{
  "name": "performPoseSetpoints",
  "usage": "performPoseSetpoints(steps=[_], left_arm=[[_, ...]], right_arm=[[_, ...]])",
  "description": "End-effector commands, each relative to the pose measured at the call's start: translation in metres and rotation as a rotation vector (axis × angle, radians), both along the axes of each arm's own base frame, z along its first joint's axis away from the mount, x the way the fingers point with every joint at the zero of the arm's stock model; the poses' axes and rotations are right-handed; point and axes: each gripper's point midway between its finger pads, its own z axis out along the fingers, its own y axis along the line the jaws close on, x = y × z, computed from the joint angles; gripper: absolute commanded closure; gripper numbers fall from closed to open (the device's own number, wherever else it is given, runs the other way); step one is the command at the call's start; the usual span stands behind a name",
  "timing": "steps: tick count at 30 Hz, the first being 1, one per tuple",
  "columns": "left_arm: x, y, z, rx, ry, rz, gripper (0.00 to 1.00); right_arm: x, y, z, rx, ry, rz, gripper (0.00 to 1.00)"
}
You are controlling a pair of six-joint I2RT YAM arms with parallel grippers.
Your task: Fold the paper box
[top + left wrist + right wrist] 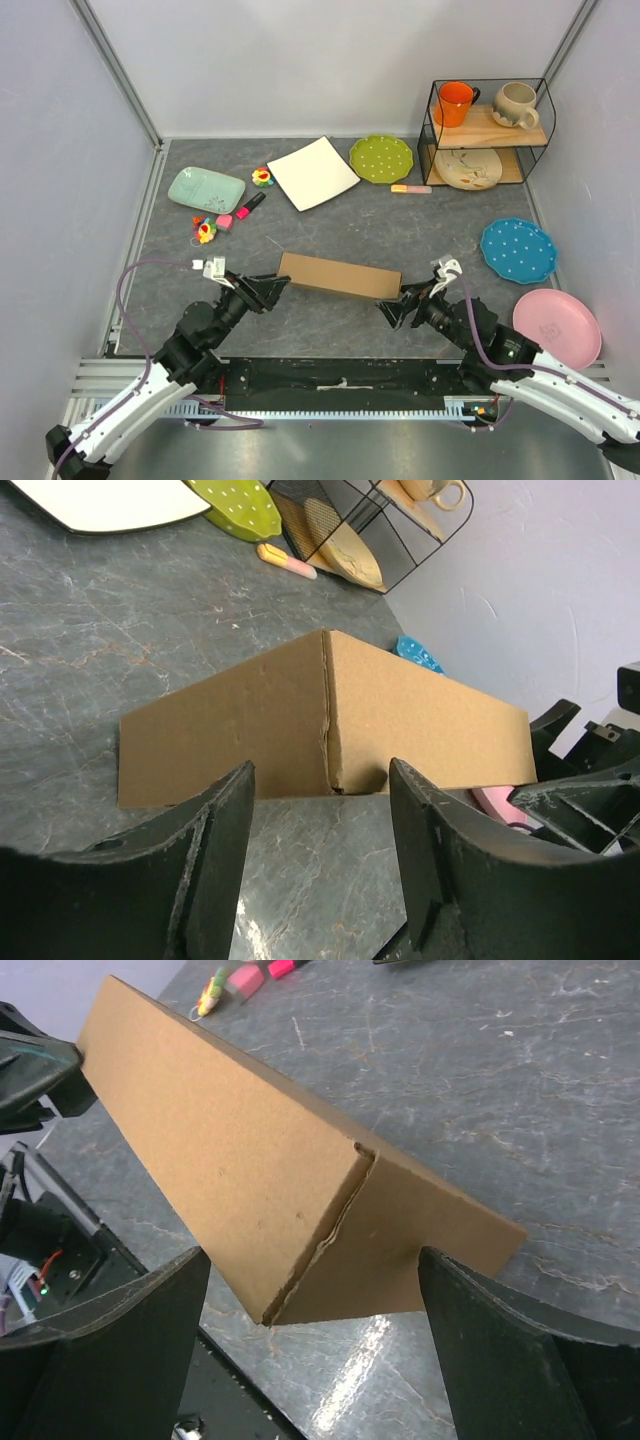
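Paper box (340, 275): brown corrugated cardboard, matt, slightly fibrous, creased at edges. Table (420, 225): grey marbled stone-look top, low sheen with reflections. Rack (480, 132): thin black metal wire, light wooden shelves.

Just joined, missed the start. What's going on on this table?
A plain brown corrugated cardboard box stands on the grey table as a long, tall, closed-looking block. The left gripper sits at its left end and the right gripper at its right end. Both have their jaws open, and neither is clamped on the cardboard.
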Motion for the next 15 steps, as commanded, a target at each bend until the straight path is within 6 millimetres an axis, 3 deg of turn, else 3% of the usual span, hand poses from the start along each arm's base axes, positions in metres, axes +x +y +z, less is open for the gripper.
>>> performPoseSetpoints(steps=[1, 3, 5, 6, 7, 8, 9, 12, 15], left_arm=[[-0.012, 0.004, -0.036, 0.085, 0.07, -0.035, 0.36], [-0.017, 0.004, -0.01, 0.031, 0.012, -0.05, 0.32], [-0.02, 0.004, 0.001, 0.02, -0.004, -0.063, 0.23], [-0.024, 0.007, 0.023, -0.017, -0.051, -0.066, 0.2], [-0.027, 0.007, 0.025, -0.008, -0.049, -0.076, 0.02], [-0.029, 0.008, 0.029, -0.002, -0.052, -0.08, 0.01], [-0.032, 0.011, 0.041, -0.007, -0.065, -0.081, 0.01], [-0.034, 0.018, 0.047, 0.007, -0.04, -0.061, 0.01], [-0.028, 0.033, 0.046, 0.0, 0.005, 0.029, 0.01]], right_arm=[[-0.011, 0.005, 0.025, 0.14, 0.009, 0.041, 0.02], [-0.015, -0.002, 0.051, 0.208, -0.038, 0.041, 0.02], [-0.019, -0.01, 0.077, 0.242, -0.074, 0.038, 0.02], [-0.02, -0.012, 0.085, 0.245, -0.092, 0.04, 0.02], [-0.021, -0.014, 0.091, 0.245, -0.101, 0.044, 0.02], [-0.024, -0.018, 0.102, 0.253, -0.111, 0.047, 0.02], [-0.024, -0.02, 0.106, 0.253, -0.116, 0.04, 0.02], [-0.021, -0.03, 0.111, 0.246, -0.115, -0.003, 0.02], [-0.015, -0.026, 0.097, 0.195, -0.075, -0.025, 0.02]])
